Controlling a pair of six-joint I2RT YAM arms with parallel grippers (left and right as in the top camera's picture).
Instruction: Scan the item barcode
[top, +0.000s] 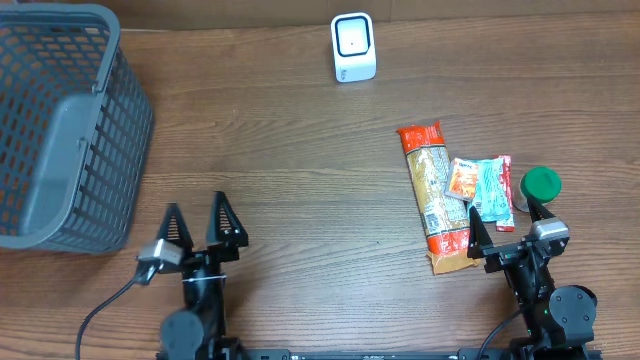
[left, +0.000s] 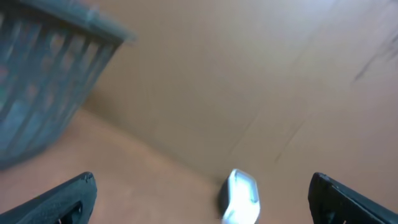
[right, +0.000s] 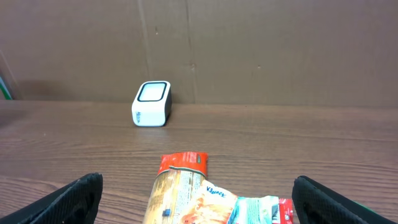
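Left end effector (top: 197, 214): released, jaws spread wide, nothing between them. It is raised above the near edge of the surface (top: 300, 150), fingers aimed toward the far side. Right end effector (top: 505, 222): likewise released and empty. Its left finger is over the near end of the long orange packet (top: 430, 190); there is no contact. The long orange packet lies flat on the right part of the surface, running near to far. A small red-and-white sachet (top: 463, 178) lies against its right side. A teal pack (top: 490, 188) with a red edge is next to that, and then a green round lid (top: 541, 183) just ahead of the right end effector's right finger. Print on the packets is too small to make out a barcode. The white scanner (top: 353, 47) stands at the far edge near centre, well apart from the packets. The grey slatted basket (top: 60, 130) fills much of the left side, close to the left end effector. The left wrist view is blurred and shows only the basket and scanner.
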